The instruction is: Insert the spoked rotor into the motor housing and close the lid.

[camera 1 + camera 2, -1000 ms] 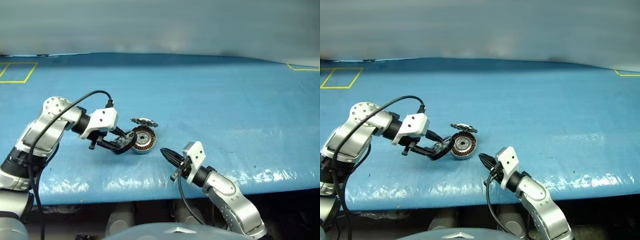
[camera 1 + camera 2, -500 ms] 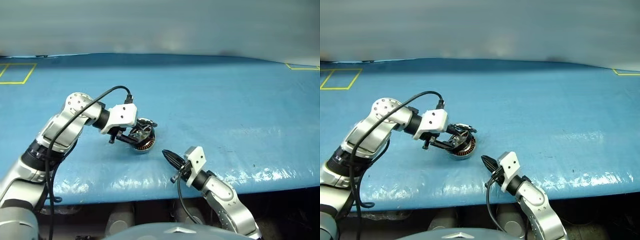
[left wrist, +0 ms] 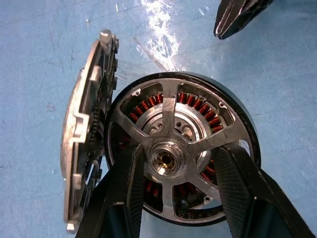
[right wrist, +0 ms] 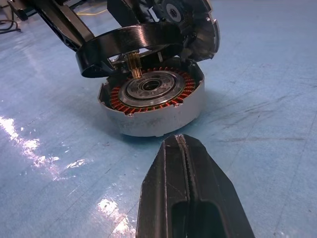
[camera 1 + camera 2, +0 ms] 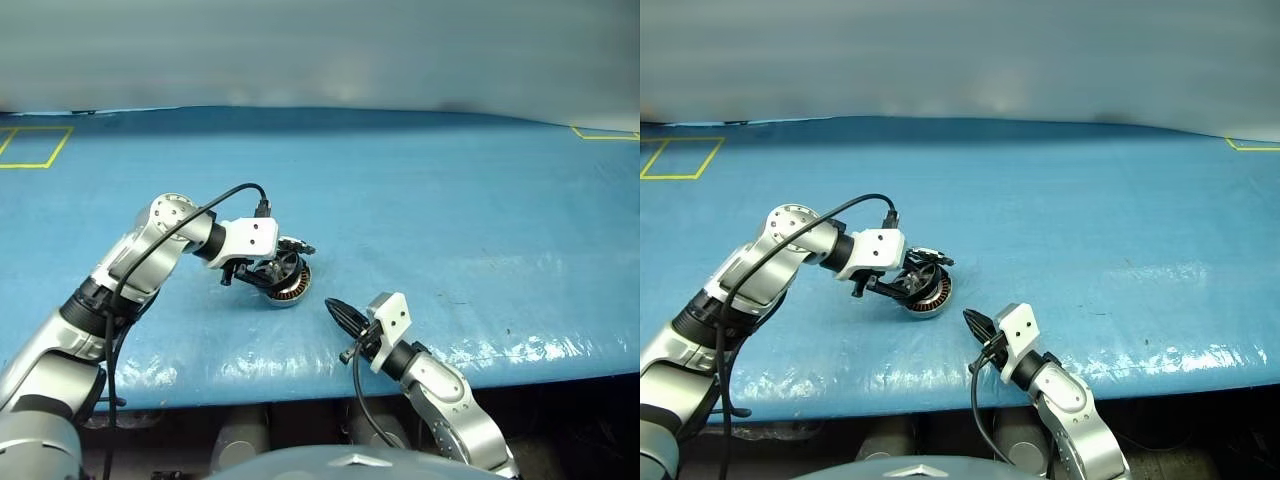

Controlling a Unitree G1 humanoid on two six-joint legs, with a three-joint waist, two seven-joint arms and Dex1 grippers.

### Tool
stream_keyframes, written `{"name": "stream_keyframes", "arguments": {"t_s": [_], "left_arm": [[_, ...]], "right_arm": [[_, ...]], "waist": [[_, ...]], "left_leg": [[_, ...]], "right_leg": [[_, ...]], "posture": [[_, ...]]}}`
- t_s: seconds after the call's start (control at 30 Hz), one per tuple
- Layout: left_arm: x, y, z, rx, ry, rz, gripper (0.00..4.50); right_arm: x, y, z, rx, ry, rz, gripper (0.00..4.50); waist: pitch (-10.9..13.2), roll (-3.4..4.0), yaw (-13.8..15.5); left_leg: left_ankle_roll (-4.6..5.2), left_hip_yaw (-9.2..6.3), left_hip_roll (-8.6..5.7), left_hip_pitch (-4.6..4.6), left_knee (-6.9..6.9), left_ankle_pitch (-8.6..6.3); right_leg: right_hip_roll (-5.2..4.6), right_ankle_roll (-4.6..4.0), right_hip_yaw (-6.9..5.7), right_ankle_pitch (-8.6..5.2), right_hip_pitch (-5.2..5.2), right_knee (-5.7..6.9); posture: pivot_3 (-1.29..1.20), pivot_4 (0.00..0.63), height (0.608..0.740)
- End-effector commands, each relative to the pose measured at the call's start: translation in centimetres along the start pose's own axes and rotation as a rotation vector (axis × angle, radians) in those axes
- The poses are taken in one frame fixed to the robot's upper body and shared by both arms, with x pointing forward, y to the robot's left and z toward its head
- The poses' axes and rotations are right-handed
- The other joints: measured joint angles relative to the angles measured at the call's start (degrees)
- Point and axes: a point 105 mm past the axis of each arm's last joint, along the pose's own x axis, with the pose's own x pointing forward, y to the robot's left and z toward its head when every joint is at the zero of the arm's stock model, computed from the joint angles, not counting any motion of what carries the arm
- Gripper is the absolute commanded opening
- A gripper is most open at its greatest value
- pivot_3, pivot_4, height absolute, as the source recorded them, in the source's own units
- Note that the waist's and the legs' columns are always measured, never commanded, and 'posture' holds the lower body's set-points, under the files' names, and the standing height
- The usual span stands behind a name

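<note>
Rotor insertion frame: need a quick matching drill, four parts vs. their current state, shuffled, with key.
Column 1
1. spoked rotor
2. motor housing
3. lid
4. right gripper

Column 2
A. swung open, standing on edge beside the housing
B. shut, holding nothing, short of the housing
C. resting on the blue table, copper windings showing
D. held by its spokes in the left gripper, just above the housing

Pairs: 1-D, 2-C, 3-A, 4-B
</note>
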Motion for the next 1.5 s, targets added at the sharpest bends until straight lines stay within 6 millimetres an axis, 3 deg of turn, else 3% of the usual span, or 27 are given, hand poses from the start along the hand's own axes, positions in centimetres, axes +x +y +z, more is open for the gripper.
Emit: {"name": "stream_keyframes", "arguments": {"t_s": [0.03,1.0,1.27,1.5], "left_arm": [[-0.5,0.8,0.9,0.042,-0.013,0.032,1.81],[0.8,0.6,0.0,0.102,0.070,-0.030,1.81],[0.8,0.8,0.6,0.111,0.052,-0.027,4.31],[0.4,0.5,1.4,0.100,0.008,-0.033,4.33]], "right_arm": [[0.1,0.1,1.1,-0.025,-0.049,0.010,0.00],[0.1,-0.3,0.8,-0.038,-0.024,-0.016,0.00],[0.1,-0.4,0.7,-0.040,-0.023,-0.022,0.00],[0.1,-0.3,0.6,-0.037,-0.018,-0.019,0.00]], "waist": [[0.0,0.00,0.0],[0.0,0.00,0.0],[0.0,0.00,0.0],[0.0,0.00,0.0]], "left_leg": [[0.00,0.00,0.00,0.00,0.00,0.00],[0.00,0.00,0.00,0.02,0.00,0.00],[0.00,0.00,0.00,0.01,0.00,0.00],[0.00,0.00,-0.01,0.01,0.00,0.00]], "right_leg": [[0.00,0.00,0.00,0.00,0.00,0.00],[0.00,0.00,0.01,0.00,0.02,0.00],[0.01,0.00,0.01,0.00,0.01,0.00],[0.00,0.00,0.02,0.00,0.01,0.00]], "posture": [[0.00,0.150,0.740],[0.00,0.150,0.740],[0.00,0.150,0.740],[0.00,0.150,0.740]]}}
